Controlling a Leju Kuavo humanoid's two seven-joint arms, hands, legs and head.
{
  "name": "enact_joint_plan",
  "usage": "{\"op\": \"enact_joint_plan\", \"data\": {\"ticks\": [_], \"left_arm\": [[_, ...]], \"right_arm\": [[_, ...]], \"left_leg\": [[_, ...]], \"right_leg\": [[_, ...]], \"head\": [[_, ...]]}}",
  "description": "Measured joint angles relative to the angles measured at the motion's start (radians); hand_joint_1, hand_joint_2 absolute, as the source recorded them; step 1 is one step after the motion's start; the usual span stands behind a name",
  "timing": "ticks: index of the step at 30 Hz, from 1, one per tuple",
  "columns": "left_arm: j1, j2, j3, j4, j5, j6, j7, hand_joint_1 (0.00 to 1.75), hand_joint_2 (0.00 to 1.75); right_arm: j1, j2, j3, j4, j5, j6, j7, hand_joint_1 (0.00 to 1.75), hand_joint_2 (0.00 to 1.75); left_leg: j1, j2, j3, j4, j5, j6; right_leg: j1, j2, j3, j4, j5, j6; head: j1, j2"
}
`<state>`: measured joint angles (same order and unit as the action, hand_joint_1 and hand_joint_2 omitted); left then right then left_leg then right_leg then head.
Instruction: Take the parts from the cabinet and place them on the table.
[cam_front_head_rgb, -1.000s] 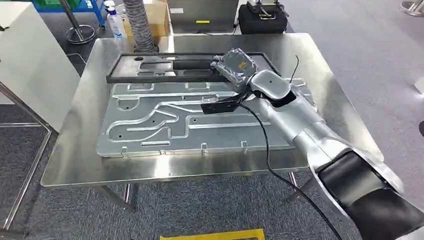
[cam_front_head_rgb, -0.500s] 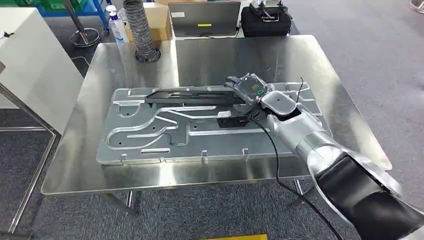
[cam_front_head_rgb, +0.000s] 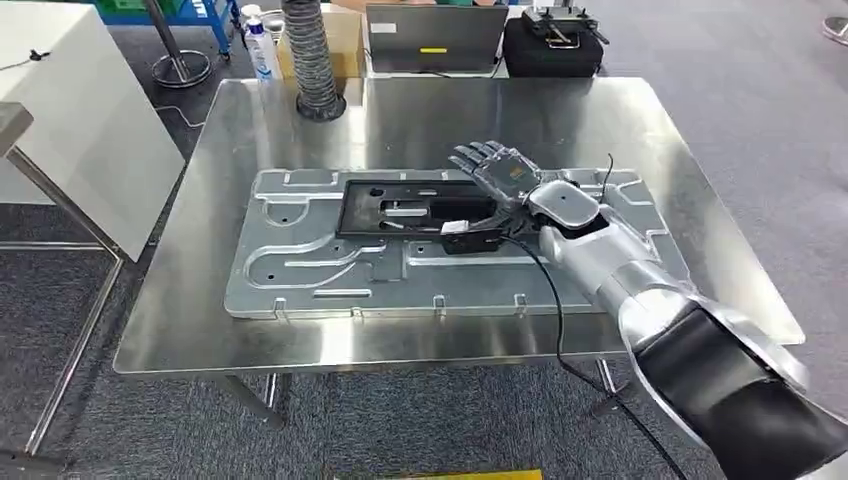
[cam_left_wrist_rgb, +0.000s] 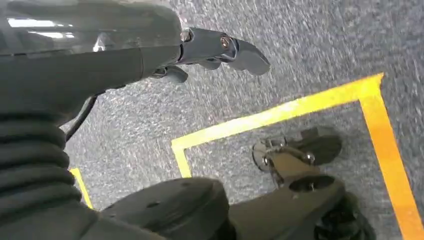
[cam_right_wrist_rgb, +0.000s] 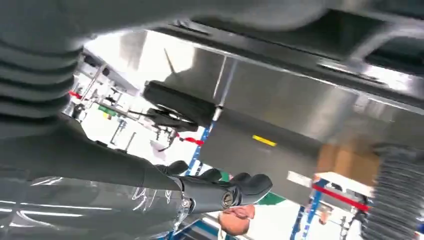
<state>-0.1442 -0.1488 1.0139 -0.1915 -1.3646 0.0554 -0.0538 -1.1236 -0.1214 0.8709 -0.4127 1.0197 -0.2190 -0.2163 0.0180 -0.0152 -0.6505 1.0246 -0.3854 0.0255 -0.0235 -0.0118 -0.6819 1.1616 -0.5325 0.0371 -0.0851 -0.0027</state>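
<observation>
A black frame part lies flat on a large silver stamped plate in the middle of the steel table. My right hand hovers at the frame's right end with its fingers spread and pointing away from me, and nothing is in its grasp. In the right wrist view the right hand's fingers are stretched out and bare. My left hand hangs over the grey carpet, fingers extended, holding nothing.
A corrugated hose, a spray bottle, a cardboard box, a laptop and a black case stand past the table's far edge. A white cabinet is to the left. Yellow tape marks the floor.
The black frame came from the table's far side down onto the silver plate and now lies flat. My right hand has let it go and spread its fingers. The camera shifted too.
</observation>
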Motion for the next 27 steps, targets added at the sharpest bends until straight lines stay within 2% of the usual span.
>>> {"op": "enact_joint_plan", "data": {"ticks": [1,2,3,4,5,6,7,8,11,12,13,14,16,17,18,19,20,22,23,24,26,27], "left_arm": [[0.001,0.0,0.001,0.0,0.0,-0.002,0.0,0.0,0.0],[0.003,0.0,0.003,0.0,0.0,-0.005,0.0,0.0,0.0],[0.006,0.0,0.005,0.0,0.0,-0.008,0.0,0.0,0.0],[0.009,0.0,0.005,0.0,0.0,-0.01,0.0,0.0,0.0],[0.012,0.0,0.005,0.0,0.0,-0.01,0.0,0.0,0.0],[0.014,0.0,0.006,0.0,0.0,-0.01,0.0,0.0,0.0],[0.015,0.0,0.006,0.0,0.0,-0.01,0.0,0.0,0.0],[0.015,0.0,0.006,0.0,0.0,-0.01,0.0,0.0,0.0],[0.02,0.0,0.007,0.0,0.0,-0.011,-0.001,0.0,0.0],[0.023,0.0,0.009,0.0,0.0,-0.011,-0.002,0.0,0.0],[0.023,0.0,0.011,0.0,0.0,-0.012,-0.003,0.0,0.0],[0.024,0.001,0.012,0.0,0.001,-0.012,-0.005,0.0,0.0],[0.023,0.0,0.013,0.0,0.001,-0.013,-0.007,0.0,0.0],[0.022,0.0,0.014,0.0,0.001,-0.014,-0.007,0.0,0.0],[0.021,0.0,0.014,0.0,0.002,-0.014,-0.007,0.0,0.0],[0.021,0.0,0.014,0.0,0.002,-0.015,-0.007,0.0,0.0],[0.022,0.0,0.014,0.0,0.003,-0.015,-0.008,0.0,0.0],[0.02,0.002,0.015,0.0,0.003,-0.015,-0.008,0.0,0.0],[0.018,0.007,0.015,0.0,0.003,-0.015,-0.009,0.0,0.0],[0.019,0.01,0.015,0.0,0.003,-0.015,-0.01,0.0,0.0],[0.019,0.01,0.015,0.0,0.003,-0.015,-0.011,0.0,0.0],[0.021,0.01,0.016,0.0,0.003,-0.015,-0.011,0.0,0.0]], "right_arm": [[0.0,0.007,0.0,0.003,0.0,0.0,0.0,0.0,0.0],[0.002,0.014,0.0,0.008,-0.001,0.0,0.0,0.0,0.0],[0.004,0.022,-0.001,0.012,-0.003,0.0,0.0,0.0,0.0],[0.006,0.03,-0.002,0.014,-0.005,-0.001,0.0,0.0,0.0],[0.005,0.036,-0.003,0.016,-0.008,-0.002,0.0,0.0,0.0],[0.003,0.042,-0.005,0.018,-0.01,-0.005,-0.001,0.0,0.0],[0.002,0.047,-0.008,0.019,-0.011,-0.007,-0.001,0.0,0.0],[0.001,0.052,-0.01,0.019,-0.011,-0.01,-0.002,0.0,0.0],[0.007,0.057,-0.012,0.024,-0.013,-0.011,-0.008,0.0,0.0],[0.007,0.057,-0.012,0.024,-0.013,-0.011,-0.008,0.0,0.0],[0.004,0.057,-0.013,0.024,-0.013,-0.011,-0.008,0.0,0.0],[0.003,0.055,-0.013,0.024,-0.014,-0.01,-0.008,0.0,0.0],[0.0,0.043,-0.015,0.024,-0.014,-0.009,-0.002,0.0,0.0],[0.001,0.034,-0.015,0.024,-0.014,-0.008,0.001,0.0,0.0],[0.001,0.029,-0.015,0.024,-0.014,-0.007,0.001,0.0,0.0],[0.0,0.025,-0.015,0.024,-0.014,-0.005,0.003,0.0,0.0],[-0.001,0.022,-0.017,0.024,-0.014,-0.003,0.005,0.0,0.0],[-0.007,0.019,-0.02,0.024,-0.015,0.001,0.007,0.0,0.0],[-0.008,0.017,-0.022,0.024,-0.016,0.002,0.008,0.0,0.0],[-0.007,0.012,-0.024,0.026,-0.018,0.004,0.013,0.0,0.0],[-0.007,0.012,-0.026,0.029,-0.019,0.006,0.017,0.0,0.0],[-0.01,0.012,-0.03,0.03,-0.023,0.004,0.021,0.0,0.0]], "left_leg": [[-0.002,0.0,-0.005,0.0,0.004,0.002],[-0.005,0.001,-0.011,0.0,0.009,0.003],[-0.006,0.001,-0.018,0.0,0.015,0.003],[-0.007,0.001,-0.026,0.0,0.021,0.001],[-0.007,0.001,-0.033,0.0,0.027,-0.001],[-0.007,0.001,-0.038,0.0,0.032,-0.004],[-0.007,0.001,-0.042,0.001,0.036,-0.008],[-0.012,0.001,-0.049,0.001,0.041,-0.016],[-0.007,0.002,-0.044,-0.011,0.063,-0.034],[-0.012,-0.002,-0.045,-0.022,0.073,-0.043],[-0.009,0.003,-0.052,-0.016,0.053,-0.048],[-0.01,0.005,-0.063,0.022,0.006,-0.051],[-0.009,0.006,-0.106,0.178,-0.097,-0.053],[-0.009,0.007,-0.126,0.257,-0.134,-0.053],[-0.009,0.007,-0.129,0.299,-0.145,-0.051],[-0.01,0.007,-0.111,0.293,-0.137,-0.046],[-0.014,0.007,-0.069,0.243,-0.112,-0.037],[-0.031,0.005,0.047,0.061,-0.048,-0.006],[-0.038,0.006,0.079,0.008,-0.066,0.016],[-0.044,0.01,0.092,-0.02,-0.061,0.01],[-0.05,0.008,0.093,-0.03,-0.051,0.011],[-0.053,0.007,0.09,-0.042,-0.032,0.012]], "right_leg": [[0.001,0.003,-0.025,0.079,-0.042,0.0],[0.001,0.005,-0.043,0.142,-0.069,0.001],[0.001,0.006,-0.044,0.169,-0.073,0.0],[0.001,0.006,-0.023,0.145,-0.055,-0.002],[0.002,0.006,0.019,0.081,-0.023,-0.005],[0.001,0.006,0.077,-0.012,0.013,-0.006],[0.0,0.006,0.13,-0.097,0.035,-0.007],[0.006,0.008,0.149,-0.136,0.017,-0.006],[0.015,0.013,0.138,-0.135,0.035,-0.017],[0.012,0.011,0.134,-0.145,0.048,-0.027],[0.005,0.007,0.131,-0.15,0.059,-0.037],[0.006,0.007,0.124,-0.152,0.066,-0.046],[0.012,0.003,0.107,-0.151,0.078,-0.055],[0.015,0.001,0.098,-0.149,0.083,-0.057],[0.019,0.0,0.092,-0.147,0.088,-0.059],[0.023,0.0,0.084,-0.146,0.093,-0.06],[0.027,0.001,0.079,-0.146,0.097,-0.061],[0.03,0.003,0.073,-0.145,0.102,-0.062],[0.028,0.001,0.071,-0.147,0.106,-0.059],[0.023,0.0,0.071,-0.149,0.112,-0.052],[0.01,-0.002,0.063,-0.154,0.126,-0.038],[0.01,-0.001,0.062,-0.163,0.137,-0.035]], "head": [[0.0,0.0],[0.0,0.0],[0.0,0.0],[0.0,0.0],[0.0,0.0],[0.0,0.0],[0.0,0.0],[0.0,0.0],[0.0,0.0],[0.0,0.0],[0.0,0.0],[0.0,0.0],[0.0,0.0],[0.0,0.0],[0.0,0.0],[0.0,0.0],[0.0,0.0],[0.0,0.0],[0.0,0.0],[0.0,0.0],[0.0,0.0],[0.0,0.0]]}}
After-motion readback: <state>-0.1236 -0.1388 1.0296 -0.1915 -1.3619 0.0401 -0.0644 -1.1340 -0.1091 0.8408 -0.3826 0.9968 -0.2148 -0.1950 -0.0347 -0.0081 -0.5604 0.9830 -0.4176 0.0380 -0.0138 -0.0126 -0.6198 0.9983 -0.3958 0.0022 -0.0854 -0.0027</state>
